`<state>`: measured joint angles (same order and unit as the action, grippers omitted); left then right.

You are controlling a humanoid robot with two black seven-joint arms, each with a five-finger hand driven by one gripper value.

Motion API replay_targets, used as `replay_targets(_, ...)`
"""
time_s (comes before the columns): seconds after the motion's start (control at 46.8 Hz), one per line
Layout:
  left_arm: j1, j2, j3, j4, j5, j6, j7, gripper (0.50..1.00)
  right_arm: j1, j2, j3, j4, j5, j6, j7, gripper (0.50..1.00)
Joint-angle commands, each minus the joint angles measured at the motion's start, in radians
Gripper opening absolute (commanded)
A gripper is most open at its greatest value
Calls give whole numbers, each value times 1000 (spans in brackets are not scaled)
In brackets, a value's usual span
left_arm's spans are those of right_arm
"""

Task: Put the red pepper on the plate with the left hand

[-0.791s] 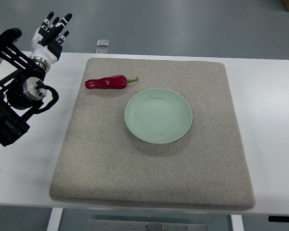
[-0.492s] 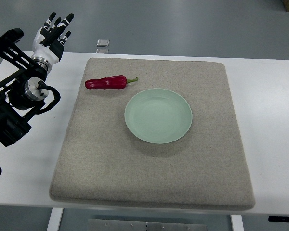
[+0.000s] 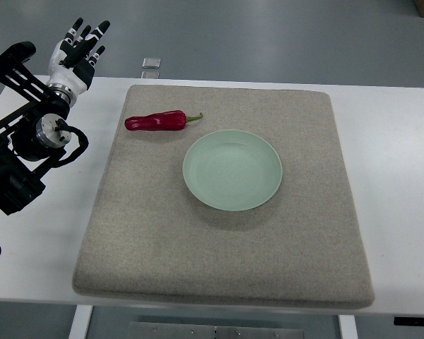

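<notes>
A long red pepper with a green stem lies on the grey mat, up and to the left of the pale green plate. The plate sits near the mat's middle with nothing on it. My left hand is at the far left corner of the table, well to the left of the pepper and above the table edge. Its fingers are spread and hold nothing. The black left arm runs down the picture's left edge.
The mat lies on a white table. A small clear object rests at the table's far edge, behind the mat. Grey floor shows beyond the table.
My left hand has shifted very slightly up and to the right. The pepper and plate have not moved.
</notes>
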<state>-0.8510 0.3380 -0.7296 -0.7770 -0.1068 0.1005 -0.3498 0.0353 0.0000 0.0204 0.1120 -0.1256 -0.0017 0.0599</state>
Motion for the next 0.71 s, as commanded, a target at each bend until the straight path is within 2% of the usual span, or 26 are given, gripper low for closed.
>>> replay_targets(0.0, -2, 1, 12, 2, 1, -24, 2, 999, 0, 0, 0, 0, 0, -1, 0, 928)
replay_targets(0.363, -56, 3, 190, 13, 36, 4, 25, 994, 0, 0, 1, 0, 0, 0, 0, 928)
replay_targets(0.684, -60, 4, 206, 21, 418, 4, 28, 994, 0, 0, 0, 0, 0, 0, 0, 928)
